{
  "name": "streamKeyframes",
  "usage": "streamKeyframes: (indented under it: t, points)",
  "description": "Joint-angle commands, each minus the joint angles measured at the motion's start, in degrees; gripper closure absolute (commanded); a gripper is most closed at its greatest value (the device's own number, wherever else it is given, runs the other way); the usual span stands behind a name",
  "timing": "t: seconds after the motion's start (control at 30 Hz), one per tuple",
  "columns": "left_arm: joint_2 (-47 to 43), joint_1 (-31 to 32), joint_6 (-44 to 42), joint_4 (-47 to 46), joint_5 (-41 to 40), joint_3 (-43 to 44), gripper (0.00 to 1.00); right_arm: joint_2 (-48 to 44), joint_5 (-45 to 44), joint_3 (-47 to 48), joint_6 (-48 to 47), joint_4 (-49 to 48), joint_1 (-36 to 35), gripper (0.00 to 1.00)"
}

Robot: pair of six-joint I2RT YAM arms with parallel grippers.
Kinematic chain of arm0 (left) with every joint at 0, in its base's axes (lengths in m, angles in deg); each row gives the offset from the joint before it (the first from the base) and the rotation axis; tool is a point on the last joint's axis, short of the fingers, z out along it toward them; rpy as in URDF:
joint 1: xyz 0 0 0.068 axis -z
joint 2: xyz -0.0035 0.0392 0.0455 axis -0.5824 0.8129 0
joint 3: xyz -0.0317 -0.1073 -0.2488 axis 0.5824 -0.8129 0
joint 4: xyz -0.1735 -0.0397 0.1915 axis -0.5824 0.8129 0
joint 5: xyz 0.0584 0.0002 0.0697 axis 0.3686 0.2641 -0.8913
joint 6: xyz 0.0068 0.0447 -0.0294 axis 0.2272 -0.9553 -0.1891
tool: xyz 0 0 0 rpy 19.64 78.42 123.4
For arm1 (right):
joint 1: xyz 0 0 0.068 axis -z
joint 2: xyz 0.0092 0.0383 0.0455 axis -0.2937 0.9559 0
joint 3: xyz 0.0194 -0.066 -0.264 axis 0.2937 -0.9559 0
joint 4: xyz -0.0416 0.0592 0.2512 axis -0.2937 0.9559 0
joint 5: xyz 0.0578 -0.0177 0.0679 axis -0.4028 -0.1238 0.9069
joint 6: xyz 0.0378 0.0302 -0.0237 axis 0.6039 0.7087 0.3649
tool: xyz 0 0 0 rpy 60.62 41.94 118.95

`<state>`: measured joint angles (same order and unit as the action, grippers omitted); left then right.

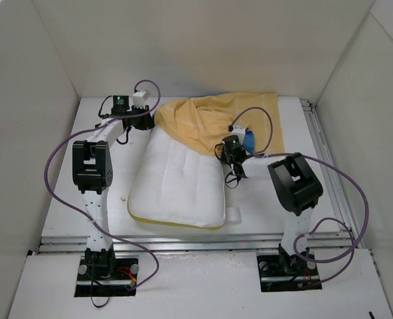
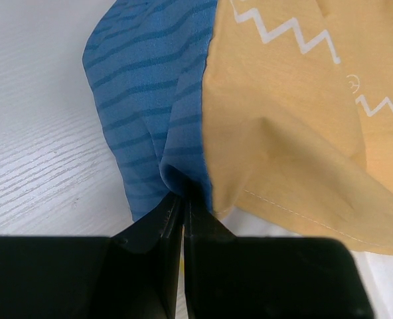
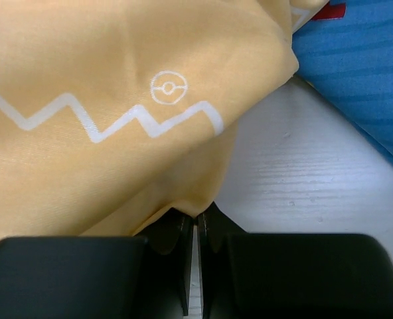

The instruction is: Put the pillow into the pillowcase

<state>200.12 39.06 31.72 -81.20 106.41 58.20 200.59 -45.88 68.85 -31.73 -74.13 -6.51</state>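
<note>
Pillowcase (image 1: 213, 119) sits clamped in left end effector (image 2: 181, 197) and right end effector (image 3: 196, 216), overlapping pillow (image 1: 180, 185).

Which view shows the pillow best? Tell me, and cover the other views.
Top external: nearly all of the pillow shows, only its far end under the pillowcase. Left wrist shows just a white sliver beneath fabric, perhaps pillow; right wrist shows none clearly.

White walls (image 1: 203, 46) enclose white wood-grain table (image 1: 296, 119).

Yellow-orange pillowcase (image 1: 210, 123), white zigzags, blue stripes; white pillow (image 1: 180, 181), perhaps yellow-edged.
</note>
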Motion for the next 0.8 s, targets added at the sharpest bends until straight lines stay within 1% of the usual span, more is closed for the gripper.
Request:
streamKeyframes:
  t: [0.0,0.1,0.23,0.27,0.33,0.37,0.4,0.47,0.57,0.67,0.73,0.77]
  points:
    - [-3.16,0.51,-0.32,0.45,4.38,2.56,1.0,-3.46,2.33,1.94,0.28,-5.93,0.57,1.0]
    - [-7.2,0.51,-0.06,3.18,3.15,1.25,1.0,-9.08,4.19,2.29,-0.25,-2.16,0.39,1.0]
    - [-15.63,1.65,0.91,4.23,-2.54,-5.16,1.0,-16.55,6.2,3.78,0.98,8.72,0.3,1.0]
    - [-17.39,1.66,1.08,3.97,-3.87,-8.3,1.0,-19.35,7.08,3.61,1.07,9.71,0.39,1.0]
    - [-21.96,2.18,3.53,2.57,-5.28,-11.31,1.0,-22.09,8.76,2.12,1.85,10.94,0.22,1.0]
    - [-23.28,2.18,4.59,1.43,-4.59,-14.54,1.0,-24.54,8.93,1.76,1.86,11.12,0.3,1.0]
    - [-25.38,2.18,5.99,0.03,-4.24,-15.62,1.0,-25.69,9.11,1.5,1.86,11.82,0.04,1.0]
    - [-27.24,2.18,6.79,0.45,-3.88,-15.72,1.0,-28.32,9.11,1.84,1.51,13.31,0.04,1.0]
    - [-28.39,2.18,8.46,3.26,-4.94,-13.09,1.0,-31.76,10.51,2.81,1.16,15.86,-0.49,1.0]
    - [-27.96,2.79,9.78,6.68,-6.69,-10.72,1.0,-35.44,10.52,3.43,1.07,17.45,-0.93,1.0]
    - [-28.39,2.8,10.92,6.44,-9.31,-12.1,1.0,-36.68,9.82,3.25,0.46,17.45,-1.63,1.0]
    - [-29.0,3.32,11.36,5.3,-9.59,-15.25,1.0,-37.73,9.55,2.82,0.28,18.76,-1.63,1.0]
